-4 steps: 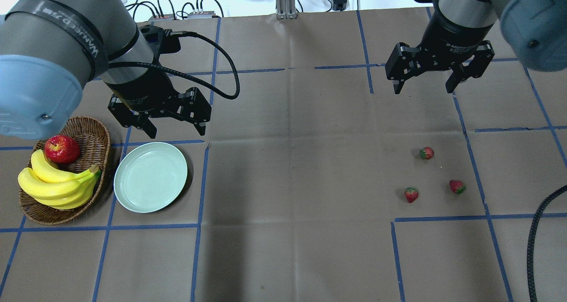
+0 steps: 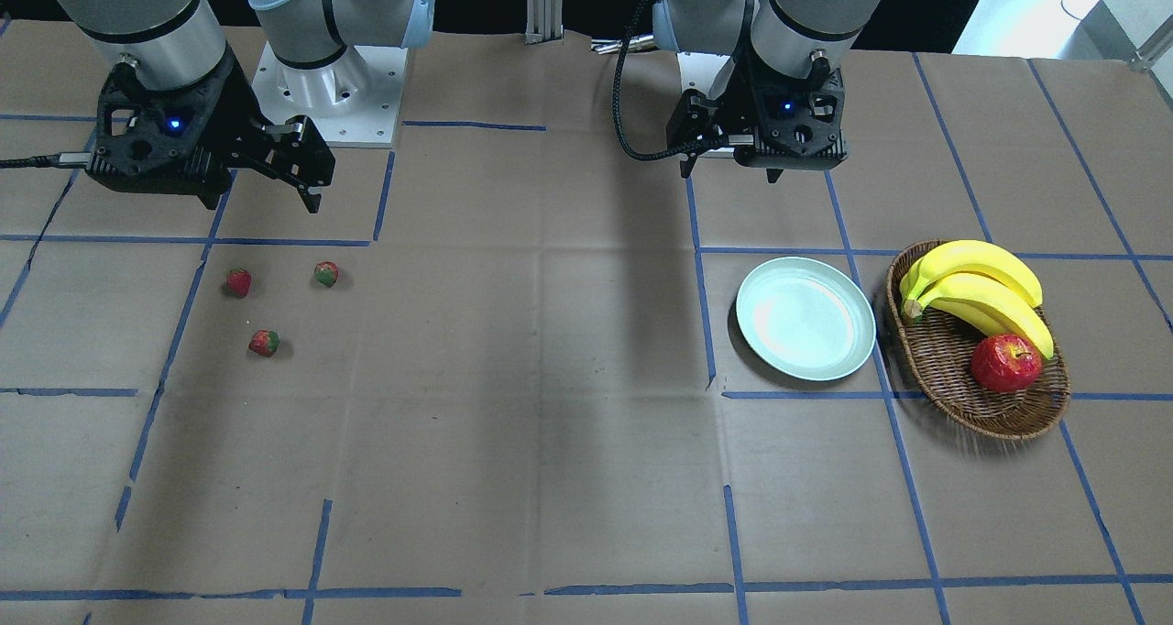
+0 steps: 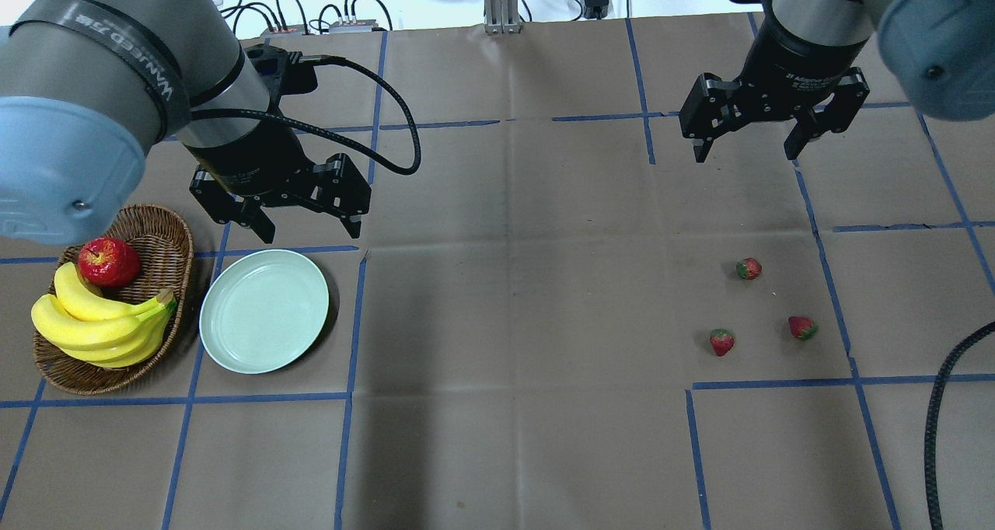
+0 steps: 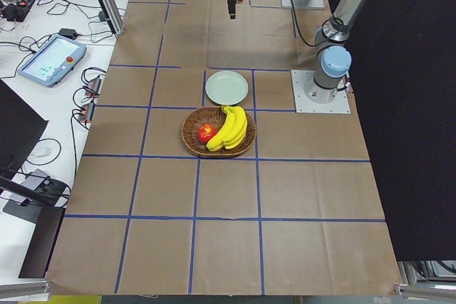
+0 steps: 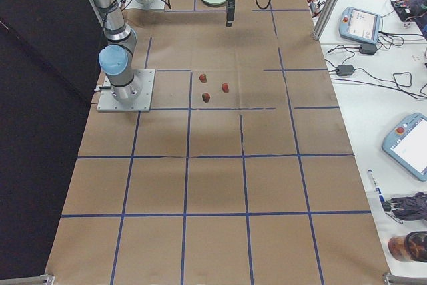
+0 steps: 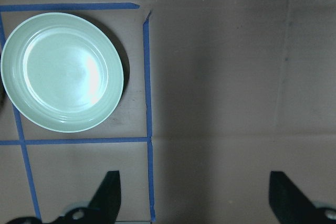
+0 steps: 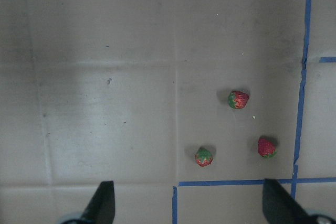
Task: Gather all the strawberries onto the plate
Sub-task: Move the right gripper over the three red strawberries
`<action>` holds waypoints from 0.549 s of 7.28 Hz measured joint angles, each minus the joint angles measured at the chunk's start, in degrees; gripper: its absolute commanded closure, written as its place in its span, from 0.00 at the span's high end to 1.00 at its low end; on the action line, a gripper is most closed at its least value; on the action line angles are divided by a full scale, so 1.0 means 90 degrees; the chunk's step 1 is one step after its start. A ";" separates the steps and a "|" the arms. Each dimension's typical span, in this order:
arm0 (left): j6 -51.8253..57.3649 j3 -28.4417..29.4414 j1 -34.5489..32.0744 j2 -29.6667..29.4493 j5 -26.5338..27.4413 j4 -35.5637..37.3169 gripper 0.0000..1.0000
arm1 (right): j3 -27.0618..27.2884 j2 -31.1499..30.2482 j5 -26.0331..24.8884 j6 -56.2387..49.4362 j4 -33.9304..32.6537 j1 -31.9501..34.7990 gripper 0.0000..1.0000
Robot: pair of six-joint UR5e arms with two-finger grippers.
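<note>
Three tiny red strawberries lie on the table's right side in the overhead view: one (image 3: 748, 268), one (image 3: 721, 341), one (image 3: 802, 327). They also show in the right wrist view (image 7: 238, 99) (image 7: 203, 156) (image 7: 266, 147) and the front view (image 2: 326, 273) (image 2: 238, 282) (image 2: 264, 342). The mint-green plate (image 3: 264, 311) sits empty at the left, also in the left wrist view (image 6: 62, 71). My right gripper (image 3: 748, 143) hangs open and empty above the table, behind the strawberries. My left gripper (image 3: 309, 230) is open and empty, just behind the plate.
A brown wicker basket (image 3: 167, 235) with a banana bunch (image 3: 101, 326) and a red apple (image 3: 109, 261) stands left of the plate. Blue tape lines cross the brown table cover. A black cable (image 3: 944, 406) hangs at the right edge.
My right gripper has shifted slightly, away from me and a little right. The left arm, strawberries and plate have not moved.
</note>
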 measured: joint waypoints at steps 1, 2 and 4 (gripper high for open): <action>0.0000 0.0000 0.0000 -0.0003 0.0000 0.0002 1.00 | 0.0048 -0.0016 -0.0006 -0.0015 0.0025 -0.0005 1.00; 0.0000 0.0000 0.0000 -0.0003 0.0000 0.0003 1.00 | 0.0249 -0.0085 -0.0018 -0.0095 0.0009 -0.0027 1.00; 0.0001 0.0000 0.0000 -0.0004 0.0000 -0.0001 1.00 | 0.1318 -0.0440 -0.0047 -0.0412 -0.0542 -0.0234 1.00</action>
